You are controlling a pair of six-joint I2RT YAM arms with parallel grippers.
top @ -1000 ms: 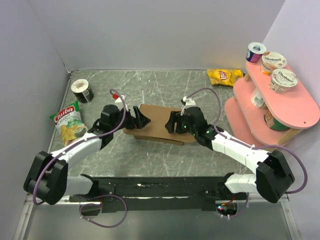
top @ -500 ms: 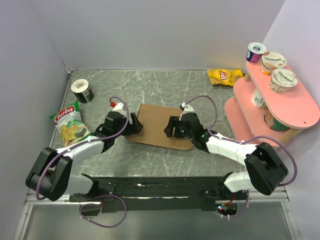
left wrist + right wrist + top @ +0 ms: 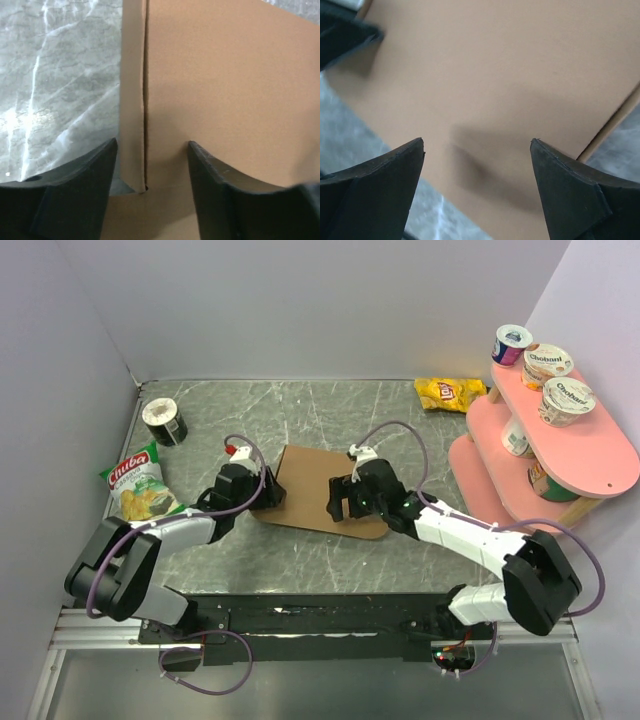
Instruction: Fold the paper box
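The paper box (image 3: pixel 312 488) lies flat on the marble table as a brown cardboard sheet. My left gripper (image 3: pixel 272 492) sits low at its left edge and is open. In the left wrist view its dark fingers (image 3: pixel 75 190) straddle the slit between a narrow side flap (image 3: pixel 132 95) and the main panel (image 3: pixel 225 75), gripper (image 3: pixel 152 150). My right gripper (image 3: pixel 338 502) hovers over the sheet's right half, open wide. In the right wrist view the gripper (image 3: pixel 477 145) has only bare cardboard (image 3: pixel 495 75) under its tips, near the sheet's front edge.
A green-and-white chip bag (image 3: pixel 138 485) and a black can (image 3: pixel 164 422) stand at the left. A yellow snack bag (image 3: pixel 450 392) lies at the back right. A pink three-tier stand (image 3: pixel 590 465) with yogurt cups (image 3: pixel 566 400) fills the right side.
The box still lies on the table. Both grippers have sunk low. The left jaws have narrowed; the right jaws have spread wider.
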